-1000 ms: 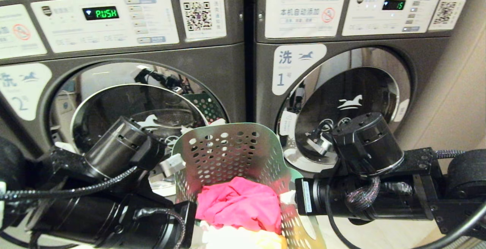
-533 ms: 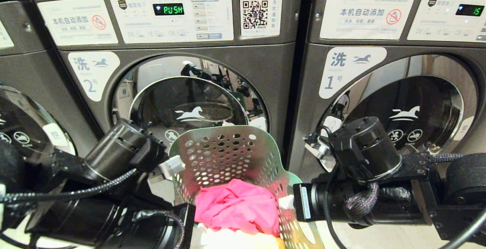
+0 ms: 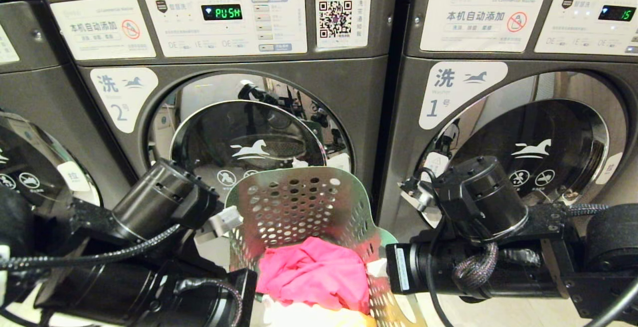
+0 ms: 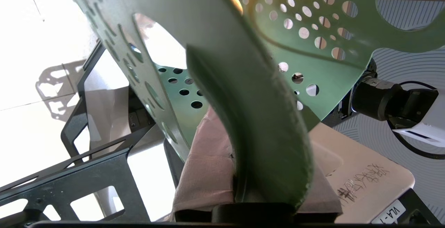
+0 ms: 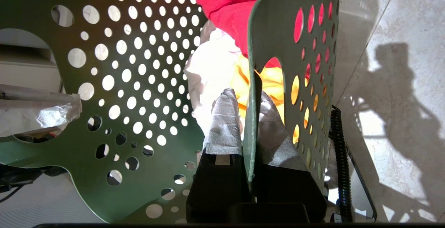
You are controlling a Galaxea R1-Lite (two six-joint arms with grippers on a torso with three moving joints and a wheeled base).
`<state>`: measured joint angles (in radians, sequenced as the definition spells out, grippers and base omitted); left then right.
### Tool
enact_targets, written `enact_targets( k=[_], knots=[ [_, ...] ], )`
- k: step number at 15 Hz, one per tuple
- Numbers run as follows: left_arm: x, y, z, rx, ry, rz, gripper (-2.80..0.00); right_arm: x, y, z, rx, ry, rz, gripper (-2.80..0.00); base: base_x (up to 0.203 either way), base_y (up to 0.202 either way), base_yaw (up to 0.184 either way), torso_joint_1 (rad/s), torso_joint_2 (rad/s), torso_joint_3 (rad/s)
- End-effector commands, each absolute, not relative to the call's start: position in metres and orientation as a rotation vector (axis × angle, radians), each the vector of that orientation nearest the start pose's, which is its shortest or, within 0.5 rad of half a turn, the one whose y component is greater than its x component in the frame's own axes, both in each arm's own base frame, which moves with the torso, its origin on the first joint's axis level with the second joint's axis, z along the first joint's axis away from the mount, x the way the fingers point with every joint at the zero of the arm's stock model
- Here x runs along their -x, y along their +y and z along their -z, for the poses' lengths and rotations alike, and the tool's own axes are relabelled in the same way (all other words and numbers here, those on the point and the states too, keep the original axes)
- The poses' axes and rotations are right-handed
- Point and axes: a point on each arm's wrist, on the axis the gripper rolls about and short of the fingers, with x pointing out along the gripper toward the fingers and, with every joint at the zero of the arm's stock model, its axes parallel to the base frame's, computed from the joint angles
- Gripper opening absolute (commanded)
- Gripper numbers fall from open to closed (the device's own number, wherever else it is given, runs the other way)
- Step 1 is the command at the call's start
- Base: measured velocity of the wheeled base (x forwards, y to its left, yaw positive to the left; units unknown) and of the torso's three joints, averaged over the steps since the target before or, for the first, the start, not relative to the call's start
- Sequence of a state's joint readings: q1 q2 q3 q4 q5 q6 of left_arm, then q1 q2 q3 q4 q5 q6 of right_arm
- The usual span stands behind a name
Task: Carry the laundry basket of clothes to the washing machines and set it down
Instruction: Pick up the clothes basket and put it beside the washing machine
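Left hand (image 4: 243, 186) half hidden behind laundry basket (image 4: 222, 57) rim

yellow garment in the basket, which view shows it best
The right wrist view: the yellow garment glows through the laundry basket handle cut-out beside the right hand. The head view catches only a sliver at the frame's bottom edge. The left wrist view shows just a bit of it at the top edge.
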<state>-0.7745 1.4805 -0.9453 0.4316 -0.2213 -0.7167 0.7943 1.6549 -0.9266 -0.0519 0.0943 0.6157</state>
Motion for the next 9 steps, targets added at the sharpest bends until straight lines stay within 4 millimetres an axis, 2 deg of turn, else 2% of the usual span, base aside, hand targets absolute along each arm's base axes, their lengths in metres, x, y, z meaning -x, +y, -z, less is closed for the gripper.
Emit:
enact_targets(
  k=[1,3,7,9],
  knots=[
    [-0.1543,-0.1579,-0.1887,0.333,1.239,0.511,-2.80,-0.1987,0.2054,-0.1740,-0.318,0.890,-0.614,-2.80,0.000,0.000,0.000,0.000,0.00,0.000],
    [-0.1534,-0.1572,-0.1862,0.330,1.243,0.512,-2.80,-0.1987,0.2054,-0.1740,-0.318,0.890,-0.614,-2.80,-0.060,0.000,0.000,0.006,0.00,0.001],
    [-0.1521,-0.1559,-0.1832,0.325,1.253,0.505,-2.80,-0.1991,0.2058,-0.1726,-0.316,0.895,-0.613,-2.80,-0.194,0.000,0.002,0.000,0.00,0.005],
    [-0.1523,-0.1560,-0.1829,0.324,1.254,0.504,-2.80,-0.1996,0.2057,-0.1726,-0.317,0.894,-0.611,-2.80,-0.123,0.000,0.002,-0.004,0.00,0.007]
  ],
)
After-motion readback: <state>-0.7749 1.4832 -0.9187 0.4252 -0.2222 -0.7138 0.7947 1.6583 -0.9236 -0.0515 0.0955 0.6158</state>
